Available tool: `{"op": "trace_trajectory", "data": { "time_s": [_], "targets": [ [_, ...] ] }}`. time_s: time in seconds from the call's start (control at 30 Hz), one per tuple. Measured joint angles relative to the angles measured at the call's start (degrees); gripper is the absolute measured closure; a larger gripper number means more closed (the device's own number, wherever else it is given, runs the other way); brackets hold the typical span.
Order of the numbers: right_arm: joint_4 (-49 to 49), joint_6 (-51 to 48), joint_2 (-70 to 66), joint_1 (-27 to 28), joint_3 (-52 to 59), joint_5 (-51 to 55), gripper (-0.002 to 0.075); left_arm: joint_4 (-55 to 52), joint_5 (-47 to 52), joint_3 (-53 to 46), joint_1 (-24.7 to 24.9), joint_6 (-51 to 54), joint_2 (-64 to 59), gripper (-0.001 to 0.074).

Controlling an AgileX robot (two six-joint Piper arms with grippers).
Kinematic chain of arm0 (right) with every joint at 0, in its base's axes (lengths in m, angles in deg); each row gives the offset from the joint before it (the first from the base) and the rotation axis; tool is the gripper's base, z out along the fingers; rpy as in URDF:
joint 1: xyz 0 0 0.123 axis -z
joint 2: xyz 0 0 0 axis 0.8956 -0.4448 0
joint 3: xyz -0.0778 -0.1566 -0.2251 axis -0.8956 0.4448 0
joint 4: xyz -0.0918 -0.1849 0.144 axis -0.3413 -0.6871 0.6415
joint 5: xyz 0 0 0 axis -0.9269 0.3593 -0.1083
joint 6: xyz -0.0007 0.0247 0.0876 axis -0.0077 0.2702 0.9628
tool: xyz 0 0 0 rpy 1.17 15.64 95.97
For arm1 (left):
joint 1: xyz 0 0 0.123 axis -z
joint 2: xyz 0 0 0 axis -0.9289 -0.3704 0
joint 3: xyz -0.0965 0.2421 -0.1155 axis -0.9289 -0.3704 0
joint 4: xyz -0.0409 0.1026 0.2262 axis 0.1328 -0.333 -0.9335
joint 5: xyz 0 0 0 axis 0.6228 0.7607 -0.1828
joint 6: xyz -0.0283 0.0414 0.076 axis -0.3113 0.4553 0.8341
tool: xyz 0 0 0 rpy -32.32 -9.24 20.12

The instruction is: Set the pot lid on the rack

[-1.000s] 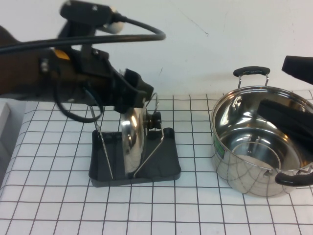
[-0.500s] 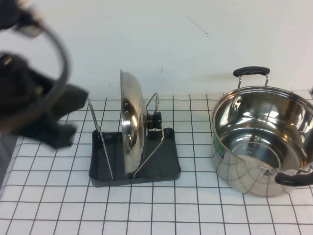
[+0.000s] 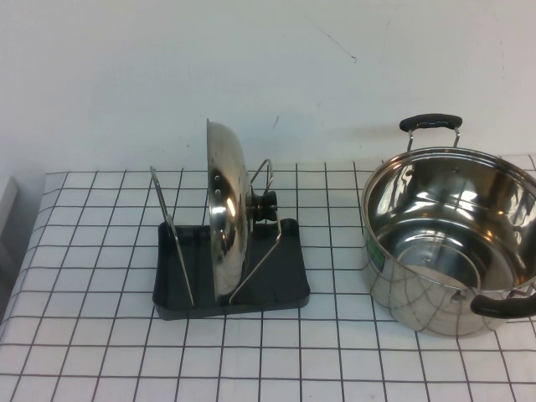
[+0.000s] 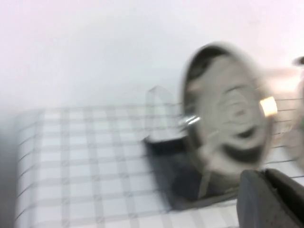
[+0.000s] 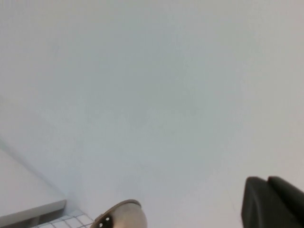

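The pot lid [image 3: 224, 209], shiny domed steel with a black knob [image 3: 266, 206], stands on edge in the dark grey rack [image 3: 285, 280], held between its wire loops. No gripper touches it. Neither arm shows in the high view. In the left wrist view the lid [image 4: 223, 109] and rack [image 4: 166, 142] show blurred, well away from my left gripper [image 4: 266, 178], whose fingers lie together and hold nothing. My right gripper [image 5: 267, 180] is shut and empty, raised and facing the white wall.
A deep steel pot [image 3: 452, 243] with black handles stands to the right of the rack on the checked cloth [image 3: 92, 335]. A white wall is behind. A grey ledge [image 3: 7, 201] sits at the table's left edge.
My left arm has drawn away from the lid to the left and out of the high view. The lid stays standing in the rack. The right arm has also left that view.
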Motion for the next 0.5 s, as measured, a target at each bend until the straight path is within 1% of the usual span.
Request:
{"op": "trace_trajectory", "data": {
  "time_s": [0.1,0.2,0.27,0.37,0.5],
  "targets": [
    [-0.2,2.1,1.7,0.0,0.0,2.4,0.0727,-7.7,3.5,-3.4,0.0,-7.7,4.8,0.0736],
    [-0.3,3.3,2.1,0.0,0.6,5.0,0.0727,-14.1,5.9,-5.3,0.0,-11.5,7.7,0.0736],
    [-0.3,3.5,2.2,0.0,1.9,6.6,0.0727,-17.3,7.4,-6.0,0.0,-12.1,8.4,0.0736],
    [-0.3,3.8,2.2,0.0,4.7,8.8,0.0727,-17.5,9.9,-6.6,0.0,-12.7,8.5,0.0736],
    [-0.3,4.0,2.2,0.0,7.7,10.0,0.0727,-12.3,11.1,-6.6,0.0,-12.8,8.5,0.0736]
  ]
}}
